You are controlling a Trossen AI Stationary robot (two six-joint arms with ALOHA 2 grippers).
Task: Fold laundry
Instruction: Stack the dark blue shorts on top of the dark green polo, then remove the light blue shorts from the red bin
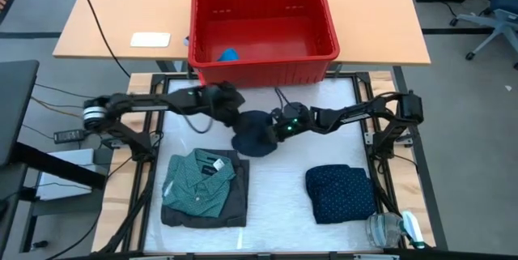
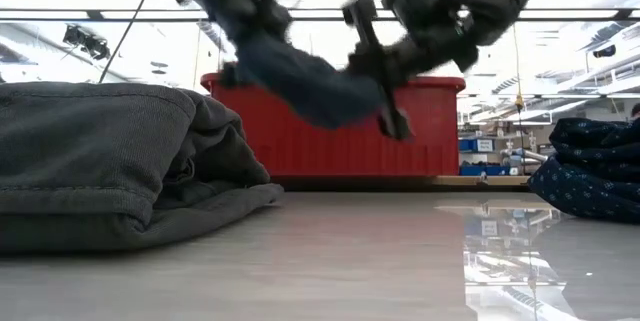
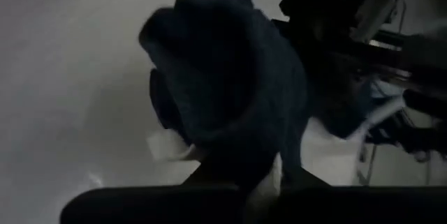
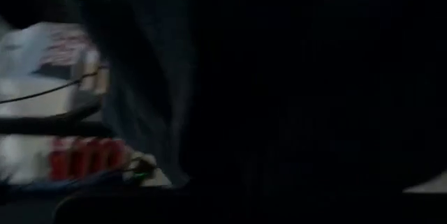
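Grey folded stack [image 2: 100, 161] nearest; both hands, left hand [image 1: 229, 106] & right hand [image 1: 281, 126], pinch dark garment [image 1: 253, 133] aloft—spread it flat on counter [image 1: 275, 203] first.

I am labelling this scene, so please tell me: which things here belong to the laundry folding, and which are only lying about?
Belonging to the job:
- plain dark cloth garment, held off the table between left gripper and right gripper
- folded teal-green dotted collared shirt on folded charcoal grey piece
- folded navy dotted piece

Lying about:
- red plastic basket
- small blue item inside it
- white flat object
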